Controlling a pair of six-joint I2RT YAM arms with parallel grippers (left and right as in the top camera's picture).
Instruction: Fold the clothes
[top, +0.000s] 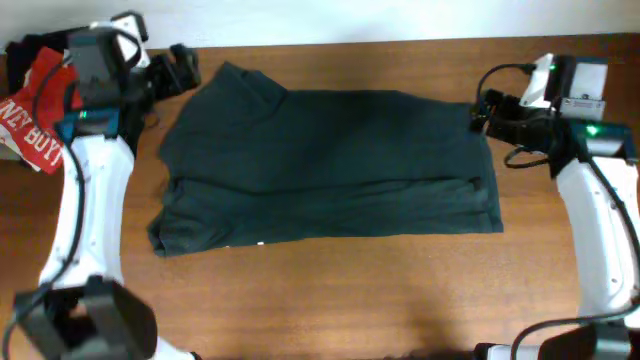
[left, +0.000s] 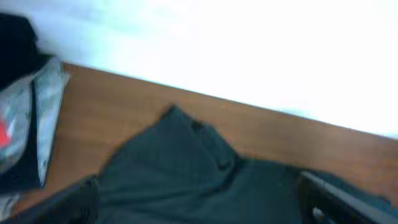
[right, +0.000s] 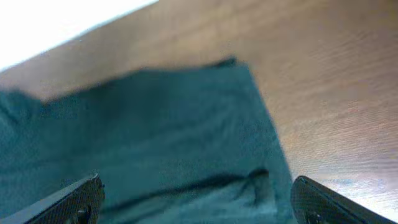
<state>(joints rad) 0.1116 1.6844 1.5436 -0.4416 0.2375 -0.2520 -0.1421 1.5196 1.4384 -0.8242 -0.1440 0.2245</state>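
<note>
- The dark T-shirt (top: 320, 165) lay spread on the bench (top: 350, 300), plain side up, stretched between our two claws.
- The left claw (top: 185, 72) stood with its fingers wide apart just beside one far corner of the T-shirt. In its wrist view the cloth lay ahead of and below the claw, with nothing gripped between the fingers.
- That wrist view was blurred, and both fingers (left: 68, 205) were cut off by the lower edge. We could not tell whether they touched the cloth.
- The right claw (top: 482, 113) was likewise spread apart, at the opposite far corner of the T-shirt. From overhead it overlapped the cloth's edge, but we could not tell whether it was touching or hovering.
- Its fingers (right: 74, 199) showed only as dark stubs in the bottom corners of its wrist view.
- A dark line crossed the cloth just ahead of the right claw. We could not make out whether it was a fold or a seam.
- A white speck sat at the T-shirt's near edge, too small to read.
- Behind the left claw lay a red shirt (top: 30, 120) with white lettering, partly hidden by the arm and cut off at the picture's edge.
</note>
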